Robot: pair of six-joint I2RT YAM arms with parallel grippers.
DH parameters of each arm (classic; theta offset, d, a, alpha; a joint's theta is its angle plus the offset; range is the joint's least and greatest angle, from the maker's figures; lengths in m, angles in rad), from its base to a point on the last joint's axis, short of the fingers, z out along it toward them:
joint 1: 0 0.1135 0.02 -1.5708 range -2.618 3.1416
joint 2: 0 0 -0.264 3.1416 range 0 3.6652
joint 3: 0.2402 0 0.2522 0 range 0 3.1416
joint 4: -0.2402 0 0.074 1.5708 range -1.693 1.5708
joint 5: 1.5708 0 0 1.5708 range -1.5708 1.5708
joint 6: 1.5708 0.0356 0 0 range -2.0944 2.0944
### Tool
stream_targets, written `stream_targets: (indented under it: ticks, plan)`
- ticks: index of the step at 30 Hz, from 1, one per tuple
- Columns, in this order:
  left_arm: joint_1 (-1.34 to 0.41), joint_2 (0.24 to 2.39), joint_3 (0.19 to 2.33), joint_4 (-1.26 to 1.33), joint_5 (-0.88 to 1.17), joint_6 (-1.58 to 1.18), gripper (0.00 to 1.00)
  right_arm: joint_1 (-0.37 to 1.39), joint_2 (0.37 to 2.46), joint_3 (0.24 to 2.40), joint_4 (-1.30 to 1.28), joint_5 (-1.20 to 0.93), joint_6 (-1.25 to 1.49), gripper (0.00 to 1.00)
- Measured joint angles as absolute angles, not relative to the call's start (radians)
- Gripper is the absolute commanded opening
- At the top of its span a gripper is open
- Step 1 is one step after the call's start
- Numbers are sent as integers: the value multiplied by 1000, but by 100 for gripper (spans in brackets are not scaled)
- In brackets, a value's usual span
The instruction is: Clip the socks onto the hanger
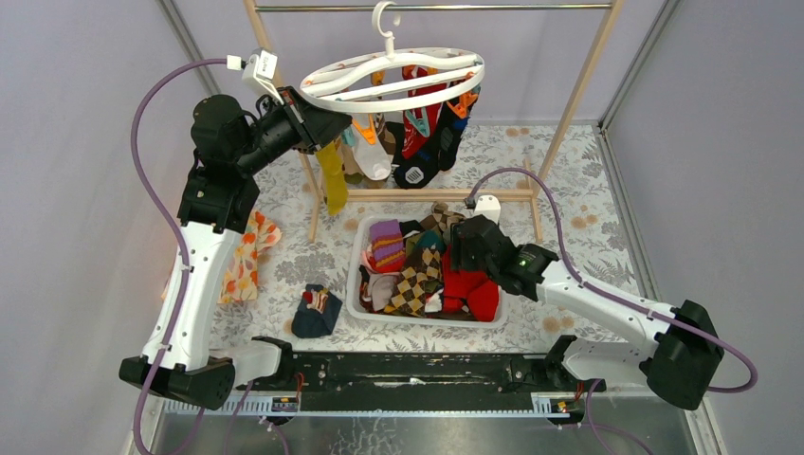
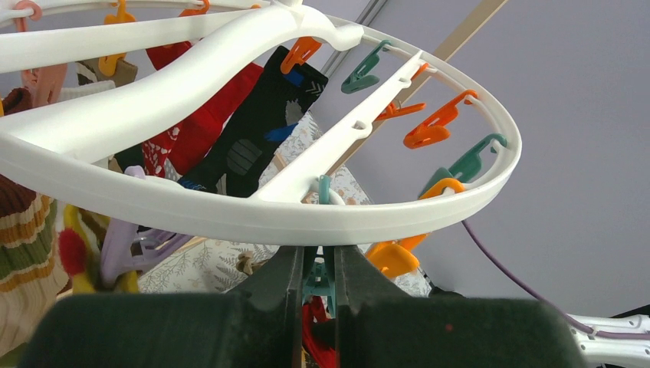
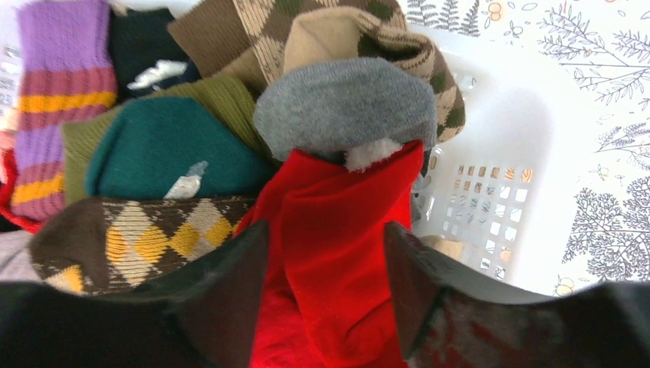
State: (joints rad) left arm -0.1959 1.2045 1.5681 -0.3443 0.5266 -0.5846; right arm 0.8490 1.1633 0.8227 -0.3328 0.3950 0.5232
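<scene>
Below the hanger rim, left end effector pinches a teal clip

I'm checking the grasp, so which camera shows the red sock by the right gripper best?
Right wrist: the red sock fills the space between the fingers. Top external shows it small, partly under the arm. Left wrist misses it.

The top external view looks steeply down from above and behind the robot, covering the whole table from its near edge to the far rack. The left wrist camera sits very close above the left rim of the hanger, facing right and slightly downward. The right wrist camera looks down at close range onto the socks in the basket. The top view also shows both the hanger and the basket.
</scene>
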Motion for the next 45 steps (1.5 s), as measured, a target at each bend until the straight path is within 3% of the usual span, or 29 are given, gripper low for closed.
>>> stream_targets:
  ticks: [5,8,17,27,38,45]
  plan:
    - [-196,1204,1568,-345,527,-581,0,849,1183,813,-335,393,519,15]
    - [-196,1202,1563,-345,527,-577,0,849,1179,814,-333,395,511,0]
    - [-196,1201,1562,-346,527,-570,0,849,1112,977,-412,369,464,0]
    - [-196,1201,1562,-347,527,-570,0,848,1045,1159,-378,192,455,0]
    - [-196,1195,1563,-352,527,-570,0,846,1072,1112,-57,-316,655,0]
    - [-196,1195,1563,-353,527,-571,0,798,1050,966,172,-480,874,0]
